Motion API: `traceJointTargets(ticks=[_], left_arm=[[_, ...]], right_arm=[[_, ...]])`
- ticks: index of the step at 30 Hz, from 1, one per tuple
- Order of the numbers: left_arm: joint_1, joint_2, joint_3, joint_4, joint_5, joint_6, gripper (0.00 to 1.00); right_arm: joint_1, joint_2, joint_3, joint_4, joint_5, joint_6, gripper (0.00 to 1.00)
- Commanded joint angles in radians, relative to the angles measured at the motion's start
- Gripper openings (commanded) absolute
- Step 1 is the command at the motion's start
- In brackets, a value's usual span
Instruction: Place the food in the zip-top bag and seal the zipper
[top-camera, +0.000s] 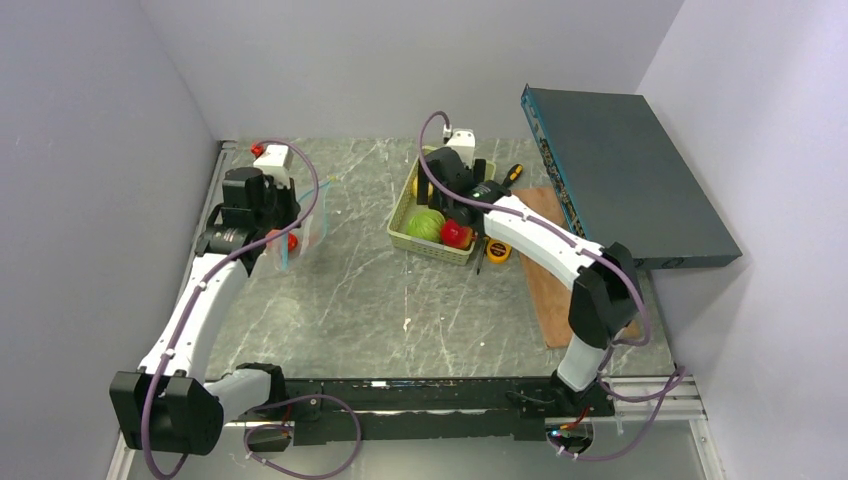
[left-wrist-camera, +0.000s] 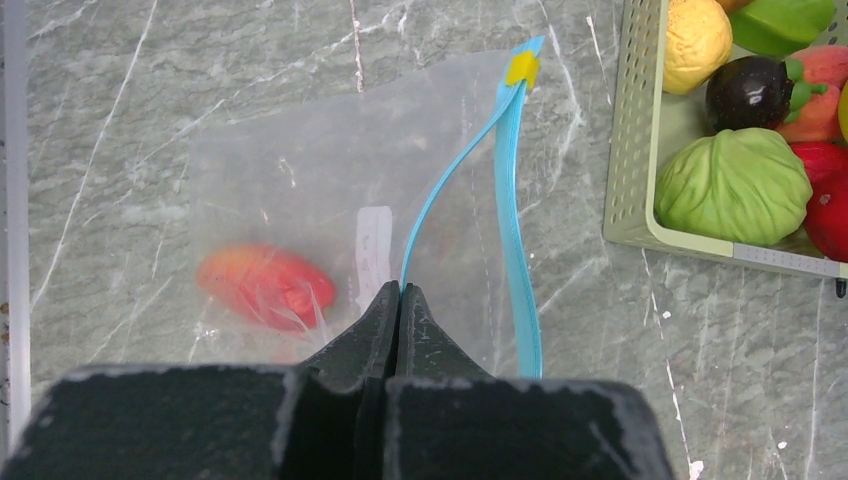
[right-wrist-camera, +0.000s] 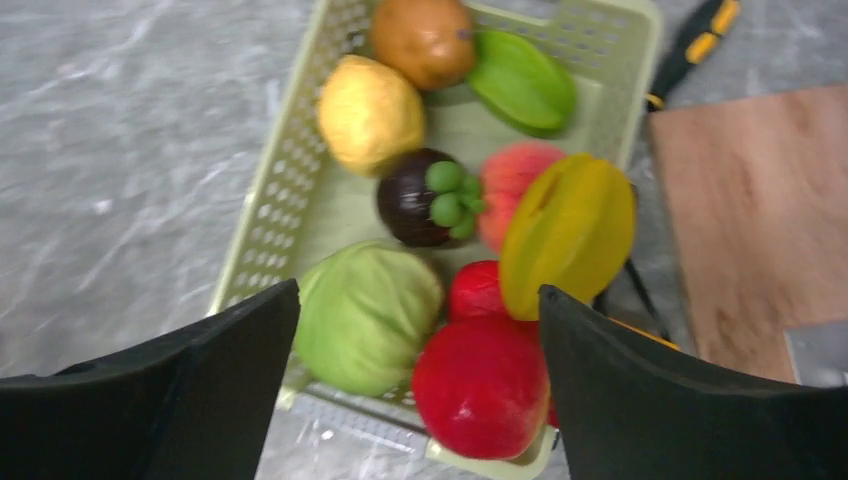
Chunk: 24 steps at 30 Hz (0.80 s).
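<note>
The grey marbled tabletop (top-camera: 360, 300) carried a dark flat case (top-camera: 630, 180) at the far right and a wooden board (top-camera: 560, 300) just near of it, neither part of the job. Left of the board sat the pale green basket (top-camera: 402, 212), the source of the food. At the far left the zip-top bag (left-wrist-camera: 300, 200) appeared held up off the surface, probably so its mouth gaped toward the basket. The left tool (left-wrist-camera: 400, 300) was clenched on one lip of the zipper (left-wrist-camera: 512, 200), peeling that lip from the other to make an opening. The right tool (right-wrist-camera: 418, 295) hovered over the basket with its fingers spread wide, grasping nothing, seemingly lined up between the green cabbage (right-wrist-camera: 365, 315) and the red apple (right-wrist-camera: 480, 385). One red-orange fruit (left-wrist-camera: 265, 285) lay inside the bag. The yellow slider (left-wrist-camera: 521, 68) sat at the zipper's far end, so sealing looked not yet begun.
</note>
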Motion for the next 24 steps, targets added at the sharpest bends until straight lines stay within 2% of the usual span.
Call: traceJointTargets(ticks=[1,6,24], left_arm=[[0.003,0.014,0.055,0.002,0.026,-0.02,0.0],[0.003,0.015,0.054,0.0,0.033,-0.018,0.0],[0.003,0.016,0.057,-0.001,0.054,-0.015,0.0]], right_arm=[[-0.002,0.062,0.081,-0.143,0.291,0.074,0.95],[-0.033,0.097,0.077,-0.133,0.305,0.079,0.99],[-0.118,0.265,0.164,-0.135,0.289,0.083,1.0]])
